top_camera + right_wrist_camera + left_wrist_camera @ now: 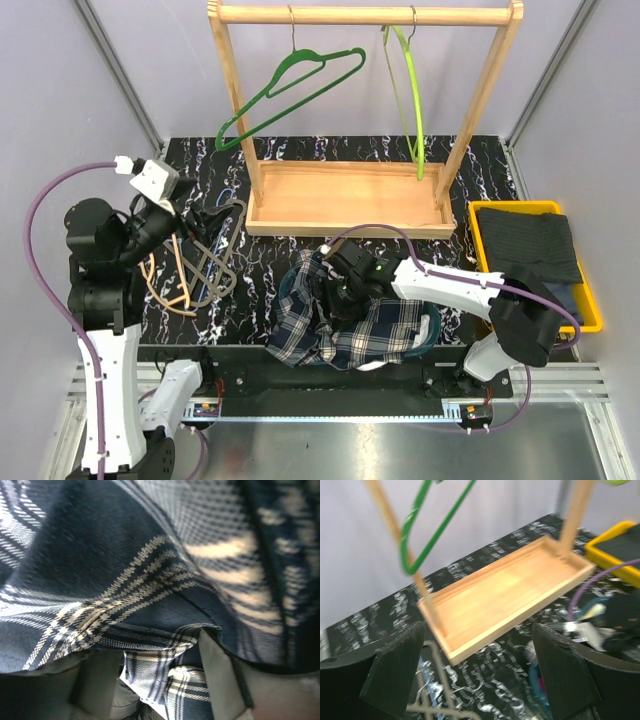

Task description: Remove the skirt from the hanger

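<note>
**Tabletop** (480,170): black and veined. It carries a wooden rack (345,200) on the far side of both sets of fingers.

**Plaid skirt** (350,330): heaped at the near edge, directly beneath and around the right gripper (335,290). A teal rim (432,328), that of the basket under it, peeps out beyond the cloth on the side away from the left arm.

**Loose hangers** (200,260): lie just below the left gripper (477,645), whose fingers are spread wide with nothing between them, well apart from the skirt.

**Right fingers** (220,680): partly apart with a fold of plaid between them. Whether they pinch it cannot be told.

**Doing the step well:** the right fingers should open and let the skirt go into the basket. The idle left fingers could usefully pin the teal rim. The likely fault is the cloth riding up with the right fingers.
</note>
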